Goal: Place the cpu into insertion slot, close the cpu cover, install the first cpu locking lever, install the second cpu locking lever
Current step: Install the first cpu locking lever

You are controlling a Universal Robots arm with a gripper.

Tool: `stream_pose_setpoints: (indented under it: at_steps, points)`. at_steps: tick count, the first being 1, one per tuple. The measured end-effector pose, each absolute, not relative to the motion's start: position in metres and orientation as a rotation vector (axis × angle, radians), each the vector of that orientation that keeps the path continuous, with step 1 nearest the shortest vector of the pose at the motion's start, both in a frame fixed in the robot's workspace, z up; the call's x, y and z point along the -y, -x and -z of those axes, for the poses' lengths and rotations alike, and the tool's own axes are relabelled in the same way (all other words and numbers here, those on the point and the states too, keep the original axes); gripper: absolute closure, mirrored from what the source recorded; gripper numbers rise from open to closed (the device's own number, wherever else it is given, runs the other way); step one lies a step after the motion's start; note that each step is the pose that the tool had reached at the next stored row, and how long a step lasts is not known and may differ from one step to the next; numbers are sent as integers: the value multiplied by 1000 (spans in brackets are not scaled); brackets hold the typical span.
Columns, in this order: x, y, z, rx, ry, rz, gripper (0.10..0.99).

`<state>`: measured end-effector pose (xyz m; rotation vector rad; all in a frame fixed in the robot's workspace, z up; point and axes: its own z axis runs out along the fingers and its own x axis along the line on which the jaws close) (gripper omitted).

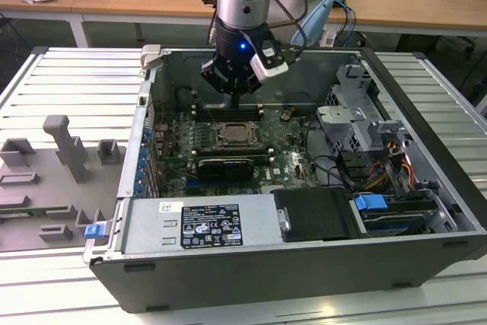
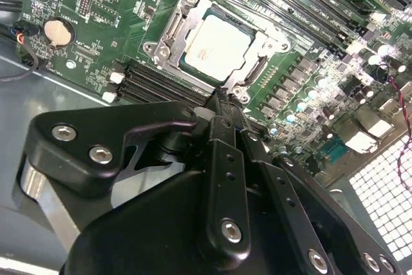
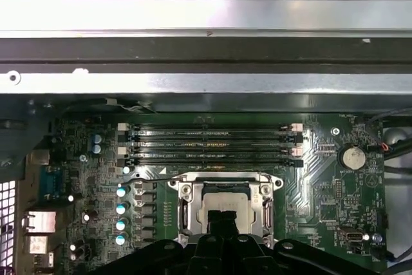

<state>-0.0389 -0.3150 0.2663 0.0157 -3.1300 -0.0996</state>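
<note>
- The fingers (image 2: 222, 104) are pressed together with nothing between them, and their tips hang just above the near edge of the insertion slot (image 1: 222, 140).
- The cpu (image 2: 215, 46) already lies flat in the slot, its pale metal face up, directly ahead of the fingertips in both wrist views (image 3: 222, 201).
- The cpu cover (image 2: 259, 48) lies down around the chip and frames it through its window. Whether the locking levers are latched cannot be told.
- Two banks of memory slots flank the socket. One bank (image 2: 158, 85) runs just beside the fingertips, and the other lies beyond the socket, on its far side from them.
- A coin cell (image 2: 55, 30) sits on the green board, well off to one side of the fingers.
- A row of blue-topped capacitors (image 3: 120, 207) stands close beside the socket, on the side away from the coin cell.
- In the exterior view a long black card (image 1: 224, 167) crosses the board near the slot, on the viewer's side of the fingers (image 1: 237, 100).
- The computer case (image 1: 304, 74) walls the board in. A drive cage (image 1: 354, 112) rises to the exterior view's right of the fingers, and a power supply (image 1: 202, 222) lies nearest the viewer.
- The case rests on a ribbed metal counter (image 1: 68, 81), with a grey fixture (image 1: 65, 142) right beside it at the exterior view's left.
</note>
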Motion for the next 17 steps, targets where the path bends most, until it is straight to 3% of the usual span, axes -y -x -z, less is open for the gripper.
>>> stream_pose_setpoints:
  at_steps: [17]
  points:
    - [315, 47, -266, 3115, -256, 98, 980]
